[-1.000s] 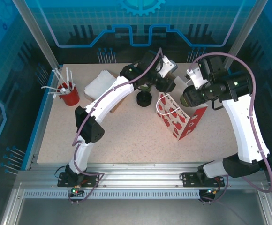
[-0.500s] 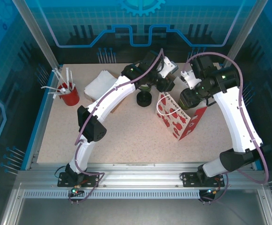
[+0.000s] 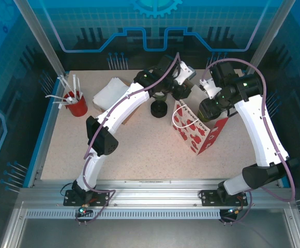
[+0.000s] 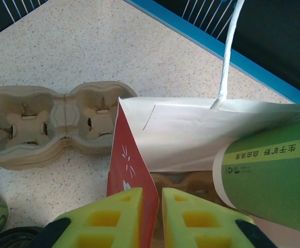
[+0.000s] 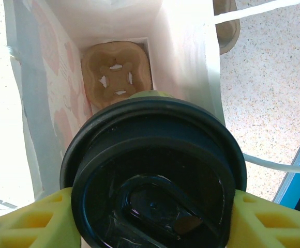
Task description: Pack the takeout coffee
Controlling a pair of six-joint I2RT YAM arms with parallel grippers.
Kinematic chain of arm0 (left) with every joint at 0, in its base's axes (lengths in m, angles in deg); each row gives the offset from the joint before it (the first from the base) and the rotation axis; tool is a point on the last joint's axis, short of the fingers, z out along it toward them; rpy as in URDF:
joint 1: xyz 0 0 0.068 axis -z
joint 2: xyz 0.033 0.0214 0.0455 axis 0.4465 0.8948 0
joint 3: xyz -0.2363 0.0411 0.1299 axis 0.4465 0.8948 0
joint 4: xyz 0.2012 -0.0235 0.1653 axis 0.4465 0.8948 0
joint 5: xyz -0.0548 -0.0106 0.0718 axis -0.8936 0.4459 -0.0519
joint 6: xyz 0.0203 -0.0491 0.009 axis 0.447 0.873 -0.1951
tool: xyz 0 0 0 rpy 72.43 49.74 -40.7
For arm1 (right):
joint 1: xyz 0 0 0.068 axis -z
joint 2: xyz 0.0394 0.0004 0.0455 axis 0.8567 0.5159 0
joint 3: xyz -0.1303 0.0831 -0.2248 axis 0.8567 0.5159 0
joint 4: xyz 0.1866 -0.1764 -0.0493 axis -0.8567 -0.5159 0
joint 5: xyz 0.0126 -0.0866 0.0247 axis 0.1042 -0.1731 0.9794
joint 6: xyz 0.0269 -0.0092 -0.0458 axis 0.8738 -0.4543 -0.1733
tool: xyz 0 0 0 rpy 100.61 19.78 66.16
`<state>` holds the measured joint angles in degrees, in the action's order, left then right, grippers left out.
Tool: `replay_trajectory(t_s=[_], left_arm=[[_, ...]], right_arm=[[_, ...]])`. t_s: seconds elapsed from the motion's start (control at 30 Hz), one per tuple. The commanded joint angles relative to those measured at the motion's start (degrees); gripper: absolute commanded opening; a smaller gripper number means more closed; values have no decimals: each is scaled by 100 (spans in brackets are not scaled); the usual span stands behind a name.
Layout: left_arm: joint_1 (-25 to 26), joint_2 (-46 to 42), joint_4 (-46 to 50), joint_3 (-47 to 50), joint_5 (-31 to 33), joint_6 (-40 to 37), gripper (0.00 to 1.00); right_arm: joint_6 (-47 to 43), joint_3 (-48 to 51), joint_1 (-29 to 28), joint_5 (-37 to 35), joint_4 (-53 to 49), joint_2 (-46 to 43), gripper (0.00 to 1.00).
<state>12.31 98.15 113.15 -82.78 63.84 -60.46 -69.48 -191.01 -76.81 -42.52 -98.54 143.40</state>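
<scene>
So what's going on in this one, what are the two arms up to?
The left gripper is pinching the top edge of the red-and-white gift bag, which stands open. The right gripper holds the takeout coffee, with its black lid on, at the bag's open mouth. A cardboard cup carrier lies at the bottom of the bag, and the cup is not yet set down in it. A second carrier lies on the table beside the bag.

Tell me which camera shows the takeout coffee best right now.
Right wrist: the takeout coffee sits between the right fingers, its black lid over the open gift bag. Left wrist shows its green side at the bag's mouth. In the top view the right arm mostly hides it.
</scene>
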Motion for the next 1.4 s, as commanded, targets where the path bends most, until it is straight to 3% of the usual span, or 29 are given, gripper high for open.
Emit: replay_trajectory(t_s=[0.0, 0.43, 1.0, 1.37], left_arm=[[-28, 146, 22, -250, -162, -22, 16], [-66, 192, 35, -276, -277, -49, 0], [-179, 207, -74, -268, -603, -86, 0], [-245, 238, -162, -258, -330, 35, 0]], right_arm=[[-96, 36, 84, 6, 40, 11, 34], [-236, 0, 83, 14, -16, 150, 33], [-569, -145, 16, 128, -229, 613, 33], [-735, 47, 12, -44, -232, 700, 33]])
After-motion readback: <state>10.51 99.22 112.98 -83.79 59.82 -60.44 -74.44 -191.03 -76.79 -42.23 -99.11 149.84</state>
